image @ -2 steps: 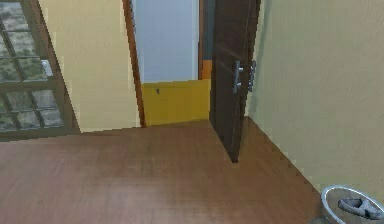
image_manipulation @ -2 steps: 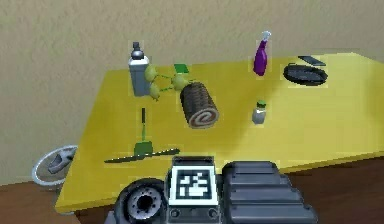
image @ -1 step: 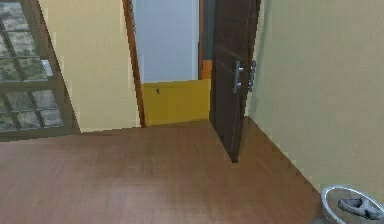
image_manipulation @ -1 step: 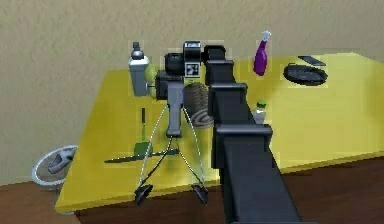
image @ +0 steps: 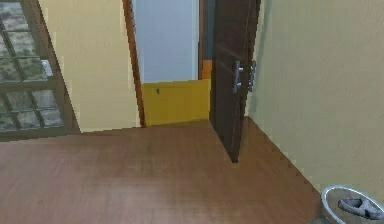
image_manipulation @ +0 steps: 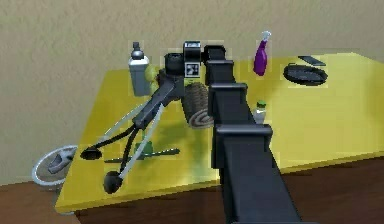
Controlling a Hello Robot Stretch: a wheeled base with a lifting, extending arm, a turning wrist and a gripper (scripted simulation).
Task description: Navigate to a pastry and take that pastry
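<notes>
gripper (image_manipulation: pixel 130 138) | load: cannot tell | brown pastry (image_manipulation: pixel 201 108) on yellow table (image_manipulation: pixel 320 120), just right of gripper

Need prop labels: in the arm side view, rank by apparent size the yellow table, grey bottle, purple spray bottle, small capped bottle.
Largest: yellow table
grey bottle and purple spray bottle, too alike
Smallest: small capped bottle

Yellow table (image_manipulation: pixel 330 115). Grey bottle (image_manipulation: pixel 137 70) upright at far left; purple spray bottle (image_manipulation: pixel 261 55) and dark flat dish (image_manipulation: pixel 305 73) along far edge. Brown coiled lump (image_manipulation: pixel 200 112) and small bottle (image_manipulation: pixel 259 113) mid-table. Long-handled utensils (image_manipulation: pixel 125 152) lying front left
</notes>
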